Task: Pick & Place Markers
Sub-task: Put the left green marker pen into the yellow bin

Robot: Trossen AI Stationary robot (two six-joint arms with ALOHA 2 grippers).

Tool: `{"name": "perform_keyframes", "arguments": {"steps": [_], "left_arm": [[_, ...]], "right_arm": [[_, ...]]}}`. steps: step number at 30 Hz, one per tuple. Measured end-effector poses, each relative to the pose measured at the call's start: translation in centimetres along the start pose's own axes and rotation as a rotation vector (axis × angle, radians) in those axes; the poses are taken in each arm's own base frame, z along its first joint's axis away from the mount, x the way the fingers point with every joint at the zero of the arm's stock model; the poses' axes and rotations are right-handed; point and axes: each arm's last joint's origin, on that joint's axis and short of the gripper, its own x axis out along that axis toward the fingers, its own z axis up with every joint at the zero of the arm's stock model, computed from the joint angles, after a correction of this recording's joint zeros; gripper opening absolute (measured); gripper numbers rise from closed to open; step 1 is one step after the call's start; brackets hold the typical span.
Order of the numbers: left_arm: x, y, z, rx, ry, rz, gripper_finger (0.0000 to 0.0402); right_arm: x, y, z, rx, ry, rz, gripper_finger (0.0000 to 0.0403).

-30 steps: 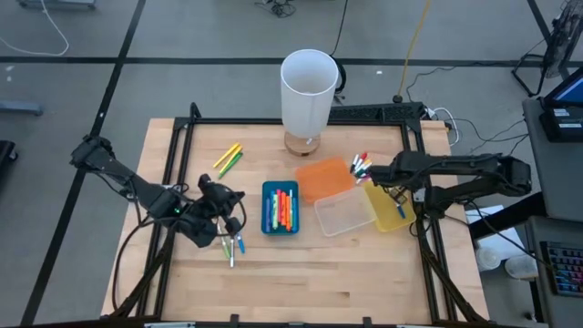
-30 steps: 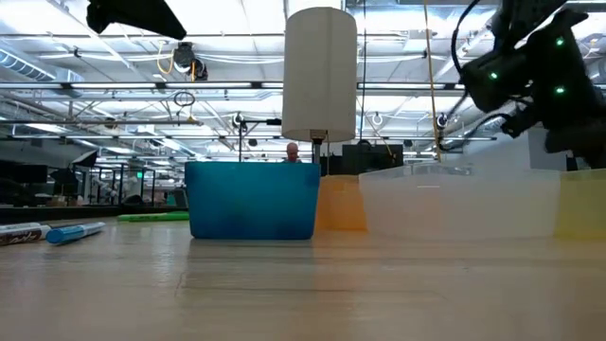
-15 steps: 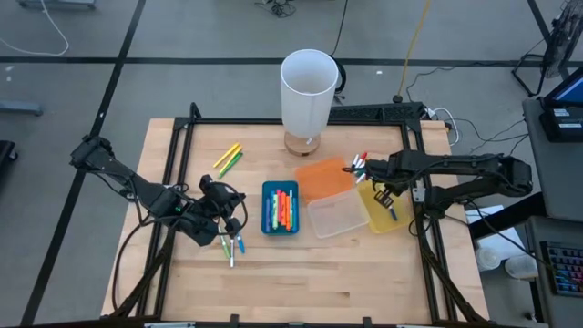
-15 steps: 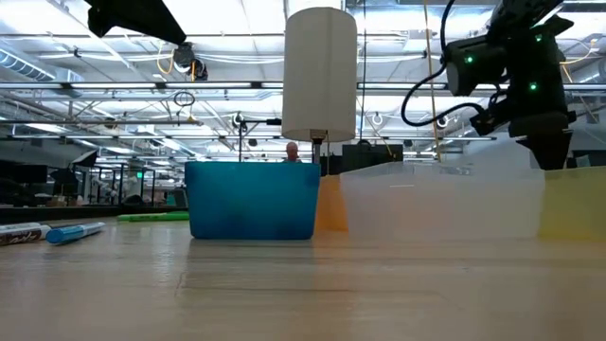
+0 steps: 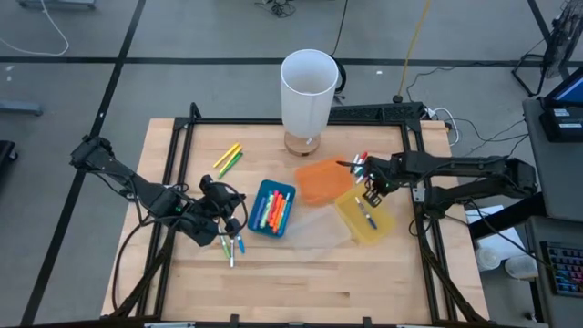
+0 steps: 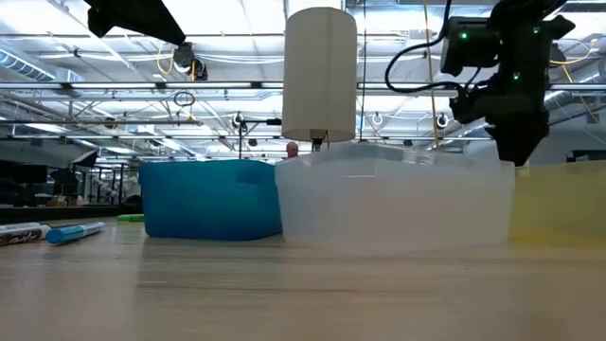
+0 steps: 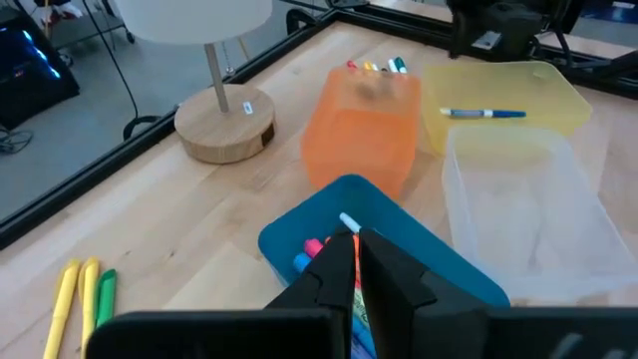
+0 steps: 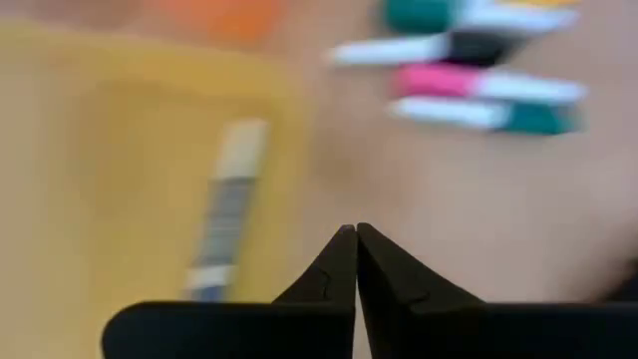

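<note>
Bright, even overhead light with soft shadows; the right wrist view is heavily blurred, the low view hazy up close.

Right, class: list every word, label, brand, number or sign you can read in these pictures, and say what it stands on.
None can be read.
Marker in the yellow bin: dark markings on its barrel, too small to read.
Small pale label on the lamp base: too small to read.
Markers on the table: blurred, no print legible.
Screen at the table's right: too small to read.
</note>
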Motion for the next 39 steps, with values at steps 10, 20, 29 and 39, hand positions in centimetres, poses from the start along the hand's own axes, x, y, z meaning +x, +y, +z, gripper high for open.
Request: {"name": "perform_keyframes", "arguments": {"steps": [10, 20, 29, 39], "left_arm": [[0.0, -0.2, -0.2, 0.001, 0.050, -0.049, 0.0026], [6.3, -3.7, 2.3, 0.072, 0.234, -0.408, 0.0033], [14.2, -3.9, 0.8, 0.112, 0.497, -0.249, 0.0147], [18.5, -2.4, -1.0, -0.018, 0.594, -0.104, 0.0206]], "right_arm": [[-0.2, 0.5, 1.6, -0.098, -0.222, -0.051, 0.0000], [-2.3, 1.3, 3.4, -0.182, -0.522, 0.067, 0.0000], [-3.8, 1.8, 4.6, -0.290, -0.724, 0.091, 0.0000], [-4.4, 1.9, 5.2, -0.307, -0.815, 0.059, 0.0000]]}}
